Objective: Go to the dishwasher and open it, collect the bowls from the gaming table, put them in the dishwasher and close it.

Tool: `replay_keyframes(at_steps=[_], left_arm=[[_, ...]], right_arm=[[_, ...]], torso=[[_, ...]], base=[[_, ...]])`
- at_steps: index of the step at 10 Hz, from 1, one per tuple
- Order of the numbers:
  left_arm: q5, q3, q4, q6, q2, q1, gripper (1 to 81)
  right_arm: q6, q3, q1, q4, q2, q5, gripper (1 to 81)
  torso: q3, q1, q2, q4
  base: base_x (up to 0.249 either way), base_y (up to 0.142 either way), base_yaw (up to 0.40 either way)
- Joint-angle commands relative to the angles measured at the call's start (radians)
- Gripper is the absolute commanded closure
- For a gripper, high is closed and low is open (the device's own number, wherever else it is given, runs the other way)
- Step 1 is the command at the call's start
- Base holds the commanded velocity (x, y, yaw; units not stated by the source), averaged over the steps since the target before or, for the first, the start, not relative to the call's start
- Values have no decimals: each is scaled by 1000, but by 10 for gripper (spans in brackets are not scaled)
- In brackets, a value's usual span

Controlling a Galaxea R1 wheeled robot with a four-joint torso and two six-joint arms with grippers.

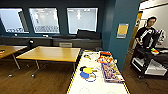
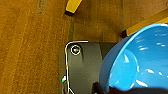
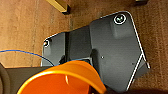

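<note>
Nearest the head camera lay the gaming table [image 1: 100, 86], white-topped with a yellow edge, running away from the robot. On it a long board-game box [image 1: 111, 72] lay along the right side, with smaller colourful boxes [image 1: 105, 59] beyond it; to the left of the long box sat a blue bowl [image 1: 84, 74], touching a yellow dish [image 1: 88, 70] just behind it. Left of the gaming table stood a plain yellow-topped table [image 1: 50, 53] on the wooden floor [image 1: 37, 80], and a dark counter [image 1: 50, 40] ran under three windows [image 1: 45, 20]. On the far right a person [image 1: 147, 32] stood behind a dark cart [image 1: 150, 62]. In the left wrist view a bright blue bowl [image 2: 140, 60] showed large and close, tilted, above the floor and the robot's dark plate; whether the left fingers gripped it I could not tell. In the right wrist view an orange bowl [image 3: 65, 80] showed as close, and the right fingers' state was likewise unclear.
</note>
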Motion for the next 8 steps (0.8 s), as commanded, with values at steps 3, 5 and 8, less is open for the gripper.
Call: replay_keyframes(at_steps=[3, 5, 8], left_arm=[[17, -145, 35, 1, 71, -28, 811], [17, -179, 35, 1, 97, -25, 811], [26, -179, 58, -1, 117, -25, 811]], right_arm=[[-7, -128, 32, -42, 70, -78, 811], [-7, -139, 29, -50, 82, -80, 811], [-6, -145, 26, -50, 90, -78, 811]], torso=[[0, 0, 0, 0], [0, 0, 0, 0], [0, 0, 0, 0]], base=[[0, 0, 0], [0, 0, 0], [-84, 0, 0]])
